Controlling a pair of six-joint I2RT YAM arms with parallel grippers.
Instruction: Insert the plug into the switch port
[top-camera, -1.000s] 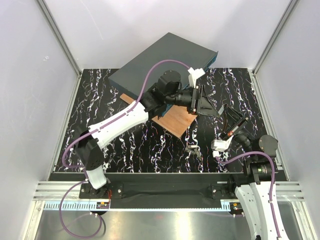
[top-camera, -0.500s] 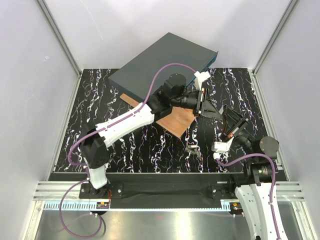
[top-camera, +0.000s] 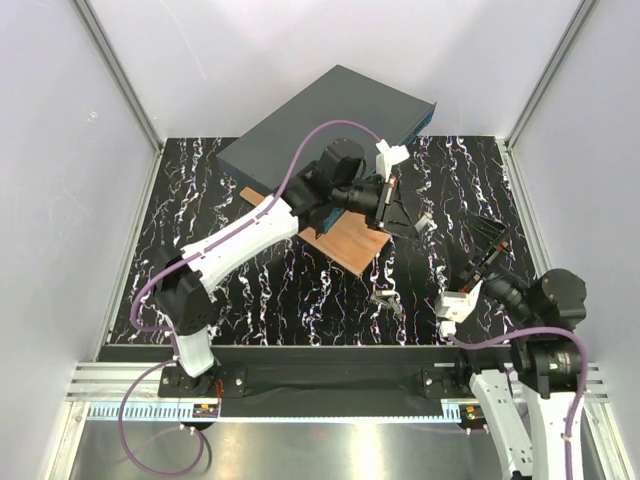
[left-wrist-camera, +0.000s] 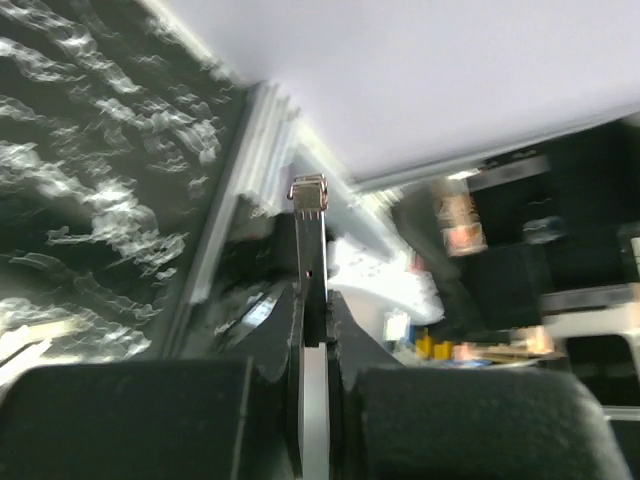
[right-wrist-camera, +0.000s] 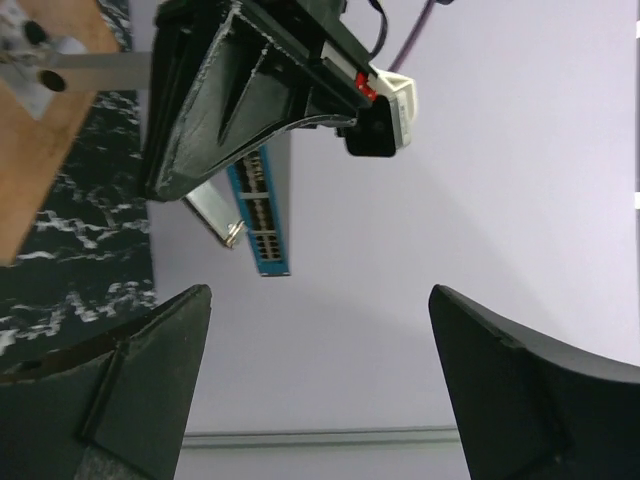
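Left wrist view: left gripper (left-wrist-camera: 312, 300) is pinching the plug (left-wrist-camera: 308, 235); right gripper (right-wrist-camera: 318, 295) is hanging spread, empty, by the right edge of the table (top-camera: 260, 300); switch (top-camera: 330, 115) is sitting at the far edge, so I'd be squaring plug to a port (right-wrist-camera: 265, 235) before pushing.

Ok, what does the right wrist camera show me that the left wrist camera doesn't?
Only the right wrist view shows the switch, with rows of ports on its teal front face. It also shows a corner of the wooden board and the open right gripper. Only the left wrist view looks straight along the plug to its metal tip, with the frame rail blurred behind. Both show the left gripper shut on the plug's flat strip, its tip free of any port, and the black marbled table.
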